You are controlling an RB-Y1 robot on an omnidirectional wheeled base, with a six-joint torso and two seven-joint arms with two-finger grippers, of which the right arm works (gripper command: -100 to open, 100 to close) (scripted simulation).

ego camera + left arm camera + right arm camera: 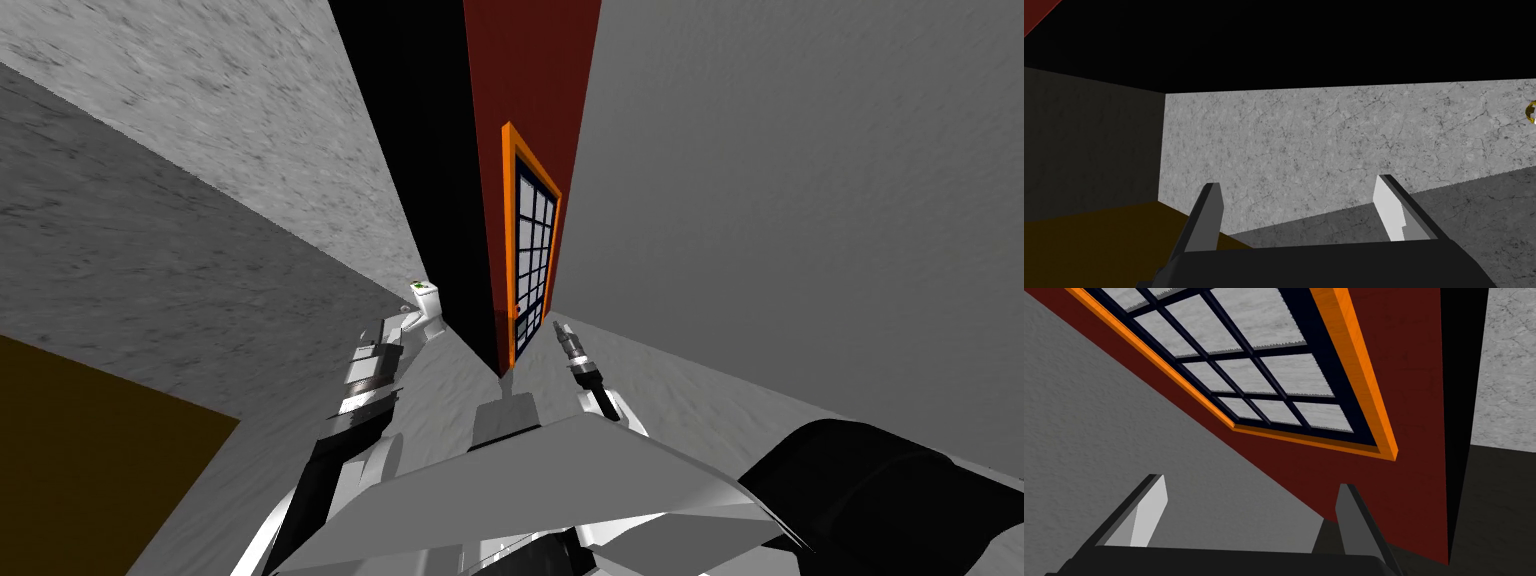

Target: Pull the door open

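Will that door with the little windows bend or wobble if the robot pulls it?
Probably stiff: the door has a thick orange frame and dark crossbars. Its many panes look breakable, so pull gently. Tall, so probably heavy.

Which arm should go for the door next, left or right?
Right. The right gripper, open, points at the orange-framed glazed door just ahead; the left gripper, also open, faces a grey marbled wall instead.

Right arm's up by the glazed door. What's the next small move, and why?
Probably ease the right tool forward towards the glazed door in its orange frame. Its fingers stand open with nothing between them, not even the door, so there is no grip to pull with yet. I cannot tell where the handle is.
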